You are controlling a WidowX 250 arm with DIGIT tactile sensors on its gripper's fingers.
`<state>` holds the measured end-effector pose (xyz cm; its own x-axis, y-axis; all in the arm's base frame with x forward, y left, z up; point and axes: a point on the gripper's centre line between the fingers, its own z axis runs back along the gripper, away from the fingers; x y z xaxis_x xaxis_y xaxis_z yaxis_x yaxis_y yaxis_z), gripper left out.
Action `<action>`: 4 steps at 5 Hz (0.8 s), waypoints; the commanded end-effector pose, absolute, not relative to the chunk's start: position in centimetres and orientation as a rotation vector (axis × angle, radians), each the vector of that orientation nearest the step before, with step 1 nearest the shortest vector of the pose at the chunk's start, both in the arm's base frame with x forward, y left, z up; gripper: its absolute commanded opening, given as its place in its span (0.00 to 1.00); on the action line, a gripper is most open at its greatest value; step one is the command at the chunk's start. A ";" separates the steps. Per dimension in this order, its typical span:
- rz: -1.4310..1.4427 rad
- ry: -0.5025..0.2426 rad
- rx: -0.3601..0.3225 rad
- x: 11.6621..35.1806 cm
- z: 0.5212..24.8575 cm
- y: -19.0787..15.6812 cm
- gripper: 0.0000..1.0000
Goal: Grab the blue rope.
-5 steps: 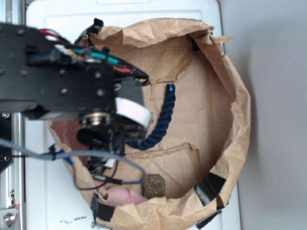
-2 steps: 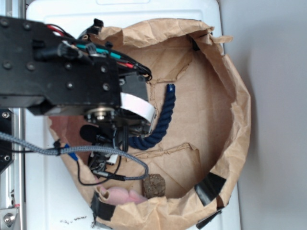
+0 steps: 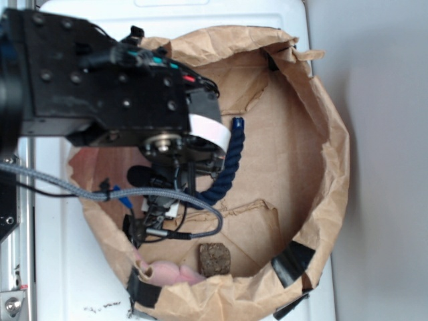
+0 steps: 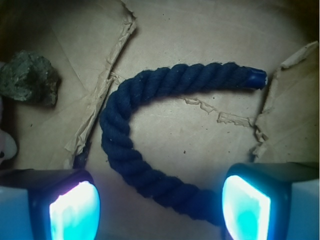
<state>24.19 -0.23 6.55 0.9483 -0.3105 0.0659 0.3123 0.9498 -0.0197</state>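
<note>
The blue rope point(image 4: 131, 115) is a thick navy twisted cord lying curved on the brown paper floor, its brighter blue capped end point(image 4: 257, 79) at the upper right of the wrist view. In the exterior view the blue rope point(image 3: 229, 160) shows just right of the arm, its lower part hidden under it. My gripper point(image 4: 160, 207) is open above the rope, and the rope's near stretch runs between the two glowing pads point(image 4: 75, 211) toward the right pad without visible contact. In the exterior view the arm covers the jaws.
A crumpled brown paper bag wall point(image 3: 334, 167) rings the work area. A rough brown-grey lump point(image 3: 214, 259) lies near the bag's front, also seen as the lump point(image 4: 30, 79) in the wrist view. A pink soft object point(image 3: 167, 273) sits beside it. A grey braided cable point(image 3: 67, 184) trails from the arm.
The arm has shifted right and toward the back, now covering more of the rope's lower bend. The rope itself has not moved.
</note>
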 end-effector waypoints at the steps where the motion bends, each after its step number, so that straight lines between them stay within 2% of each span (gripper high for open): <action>1: -0.233 -0.109 -0.029 29.1 8.1 1.3 1.00; 2: -0.189 -0.123 -0.030 30.1 8.7 1.5 1.00; 3: -0.153 -0.111 -0.031 29.8 8.4 2.0 1.00; 4: -0.155 -0.101 -0.014 27.4 7.7 1.4 1.00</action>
